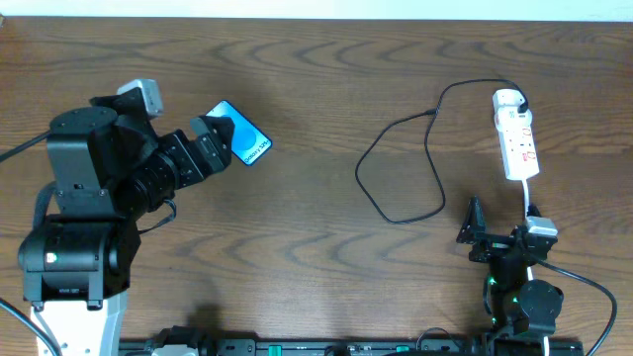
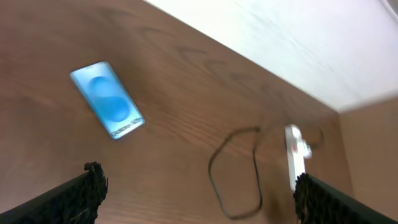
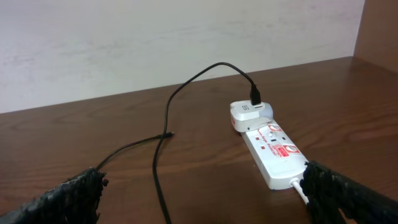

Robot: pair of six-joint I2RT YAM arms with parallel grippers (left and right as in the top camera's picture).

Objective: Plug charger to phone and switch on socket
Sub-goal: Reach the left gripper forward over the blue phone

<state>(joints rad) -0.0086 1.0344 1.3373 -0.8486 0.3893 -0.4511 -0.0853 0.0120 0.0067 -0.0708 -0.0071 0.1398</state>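
Note:
The phone [image 1: 249, 143], its screen bright blue, lies flat at the table's left; it also shows in the left wrist view [image 2: 107, 101]. My left gripper [image 1: 220, 138] is open and empty, high above the phone's left end, with the fingers wide apart [image 2: 199, 199]. The white socket strip [image 1: 516, 133] lies at the far right with a white adapter plugged in at its far end [image 3: 250, 114]. The black charger cable [image 1: 396, 168] loops left from it, and its connector [image 3: 166, 134] lies loose on the table. My right gripper [image 1: 497, 225] is open and empty, just in front of the strip [image 3: 205, 199].
The strip's white cord [image 1: 529, 198] runs back toward my right arm, next to the right finger [image 3: 298, 183]. A pale wall stands behind the table's far edge [image 3: 186, 37]. Bare wood lies between the phone and the cable loop.

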